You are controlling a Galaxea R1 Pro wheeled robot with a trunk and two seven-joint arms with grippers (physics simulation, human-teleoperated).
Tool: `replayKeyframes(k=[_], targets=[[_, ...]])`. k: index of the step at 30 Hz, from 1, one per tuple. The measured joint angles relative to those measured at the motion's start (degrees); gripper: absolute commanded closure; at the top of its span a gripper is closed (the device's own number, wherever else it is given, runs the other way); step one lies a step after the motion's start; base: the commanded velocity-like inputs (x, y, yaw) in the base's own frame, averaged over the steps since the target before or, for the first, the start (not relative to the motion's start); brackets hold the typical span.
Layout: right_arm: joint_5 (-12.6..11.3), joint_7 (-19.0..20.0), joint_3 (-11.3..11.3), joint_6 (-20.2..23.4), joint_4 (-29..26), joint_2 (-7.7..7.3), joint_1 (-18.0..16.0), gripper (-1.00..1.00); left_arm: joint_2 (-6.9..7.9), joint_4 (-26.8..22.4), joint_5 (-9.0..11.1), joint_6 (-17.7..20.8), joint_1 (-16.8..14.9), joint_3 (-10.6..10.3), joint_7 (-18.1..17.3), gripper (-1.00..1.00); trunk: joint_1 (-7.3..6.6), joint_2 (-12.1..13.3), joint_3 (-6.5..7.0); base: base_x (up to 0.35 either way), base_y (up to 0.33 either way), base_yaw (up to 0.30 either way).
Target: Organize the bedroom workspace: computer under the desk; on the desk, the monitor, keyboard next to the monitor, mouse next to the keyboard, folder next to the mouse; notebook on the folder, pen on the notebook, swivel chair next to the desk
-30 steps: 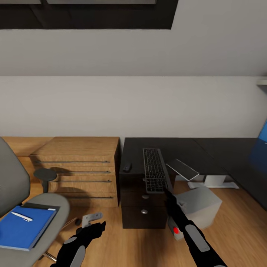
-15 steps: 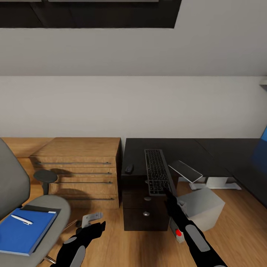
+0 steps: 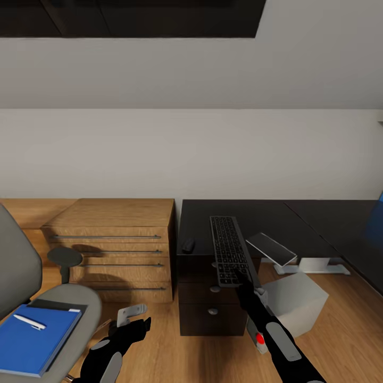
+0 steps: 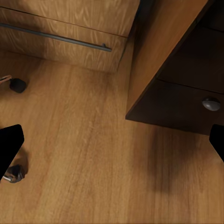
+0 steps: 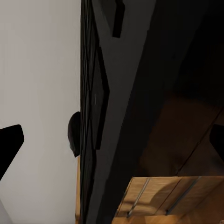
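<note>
Right tool (image 3: 240, 275) at keyboard's (image 3: 230, 250) near end, on desk (image 3: 276, 215).

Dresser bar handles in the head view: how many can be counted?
4, stacked one below another on the wooden dresser's front: top, second, third, lowest. The chair armrest may hide parts.

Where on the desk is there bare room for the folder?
Bare black top lies behind the keyboard toward the wall, and across the desk to the right, past the notebook. The front-left corner is crowded: mouse, keyboard and notebook sit close, right claw at the keyboard's near end.
</note>
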Motion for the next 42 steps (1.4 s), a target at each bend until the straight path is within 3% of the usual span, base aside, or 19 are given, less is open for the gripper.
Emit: replayKeyframes(k=[5, 6, 21, 30, 42], targets=[[0.06, -0.19, 0.00, 0.00, -0.01, 0.00, -0.01, -1.00, 0.00, 0.00, 0.00, 0.01, 0.00, -0.03, 0.04, -1.00, 0.01, 0.00, 0.00, 0.006, 0.003, 0.000], [0.07, -0.21, 0.00, 0.00, -0.01, 0.00, -0.01, 1.00, 0.00, 0.00, 0.00, 0.01, 0.00, -0.03, 0.04, -1.00, 0.01, 0.00, 0.00, 0.001, 0.001, 0.000], [-0.01, -0.04, 0.06, -0.01, -0.12, 0.09, -0.02, 1.00, 0.00, 0.00, 0.00, 0.01, 0.00, -0.08, -0.04, -1.00, 0.00, 0.00, 0.00, 0.000, 0.000, 0.000], [0.15, 0.08, 0.04, -0.05, -1.16, -0.04, 0.06, 1.00, 0.00, 0.00, -0.09, -0.01, 0.00, -0.15, 0.04, -1.00, -1.97, 3.59, 1.61, 0.000, 0.000, 0.000], [-0.16, -0.24, 0.08, 0.20, -8.51, -0.08, 1.04, 1.00, -0.09, 0.08, 0.00, -0.08, 0.00, -0.17, 0.22, -1.00, -4.60, 8.41, 3.77, 0.000, 0.000, 0.000]])
